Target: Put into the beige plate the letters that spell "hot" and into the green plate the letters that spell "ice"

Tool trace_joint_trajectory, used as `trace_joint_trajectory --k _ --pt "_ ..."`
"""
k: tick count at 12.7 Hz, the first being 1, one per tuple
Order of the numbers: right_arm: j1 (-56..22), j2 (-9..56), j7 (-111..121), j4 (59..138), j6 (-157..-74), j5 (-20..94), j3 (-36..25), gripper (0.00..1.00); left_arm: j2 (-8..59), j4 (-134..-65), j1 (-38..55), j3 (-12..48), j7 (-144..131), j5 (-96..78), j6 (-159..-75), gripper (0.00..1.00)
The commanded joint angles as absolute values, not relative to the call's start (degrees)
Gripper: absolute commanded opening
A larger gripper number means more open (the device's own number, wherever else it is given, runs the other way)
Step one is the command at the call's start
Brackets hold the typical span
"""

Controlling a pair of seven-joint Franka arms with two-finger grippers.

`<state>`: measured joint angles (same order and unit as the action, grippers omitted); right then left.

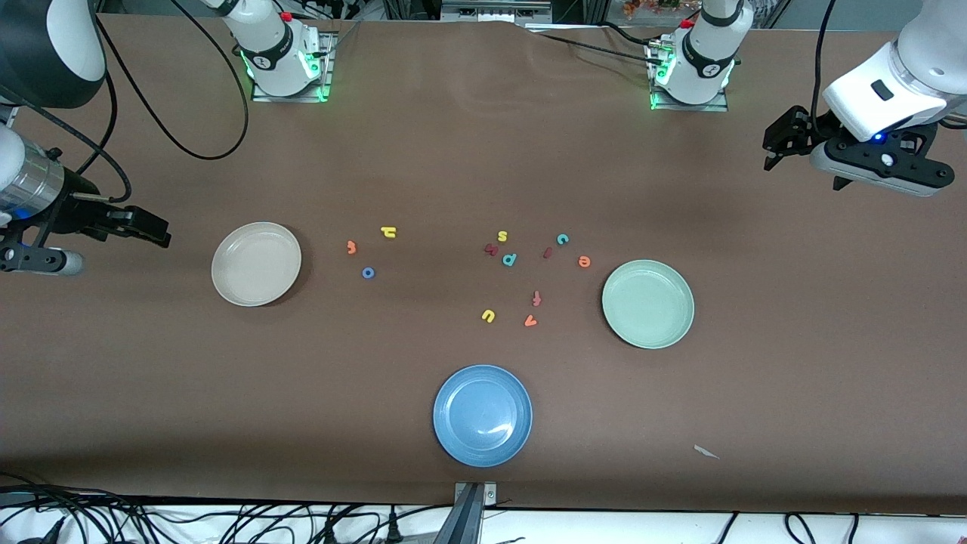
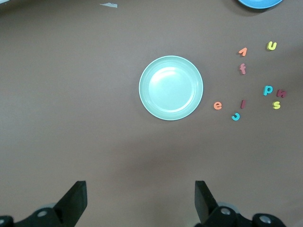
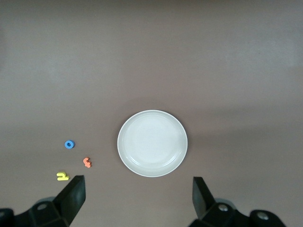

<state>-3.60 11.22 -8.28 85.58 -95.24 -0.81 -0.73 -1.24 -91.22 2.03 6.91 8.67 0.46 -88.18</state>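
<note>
The beige plate [image 1: 256, 264] [image 3: 152, 143] lies empty toward the right arm's end. Beside it on the table are the yellow h [image 1: 388, 232] [image 3: 62, 176], orange t [image 1: 351, 247] [image 3: 87, 162] and blue o [image 1: 368, 273] [image 3: 69, 144]. The green plate [image 1: 648, 304] [image 2: 171, 88] lies empty toward the left arm's end, with the orange e [image 1: 584, 261] [image 2: 217, 105], dark red i [image 1: 548, 253] [image 2: 243, 104] and teal c [image 1: 562, 239] [image 2: 235, 116] close by. My right gripper [image 1: 143, 225] [image 3: 137, 182] hangs open over bare table beside the beige plate. My left gripper [image 1: 782, 140] [image 2: 139, 187] hangs open over bare table beside the green plate.
A blue plate [image 1: 483, 415] lies empty nearest the front camera. Mid-table are other loose letters: yellow s [image 1: 502, 236], teal p [image 1: 509, 259], a dark red letter [image 1: 491, 249], red f [image 1: 536, 298], yellow u [image 1: 488, 315], orange v [image 1: 530, 321]. A paper scrap [image 1: 706, 452] lies near the front edge.
</note>
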Motion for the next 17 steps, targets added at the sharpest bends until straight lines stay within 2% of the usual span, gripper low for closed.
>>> trace_joint_trajectory --k 1,17 --pt "-3.78 10.55 -8.96 86.4 -94.92 -0.62 -0.7 1.0 -1.23 -90.09 2.11 6.94 8.79 2.11 -87.01 1.0" --pt "-4.31 10.63 -9.14 86.04 -94.92 -1.93 -0.7 1.0 -1.23 -90.09 2.11 7.3 8.79 2.11 -87.01 1.0"
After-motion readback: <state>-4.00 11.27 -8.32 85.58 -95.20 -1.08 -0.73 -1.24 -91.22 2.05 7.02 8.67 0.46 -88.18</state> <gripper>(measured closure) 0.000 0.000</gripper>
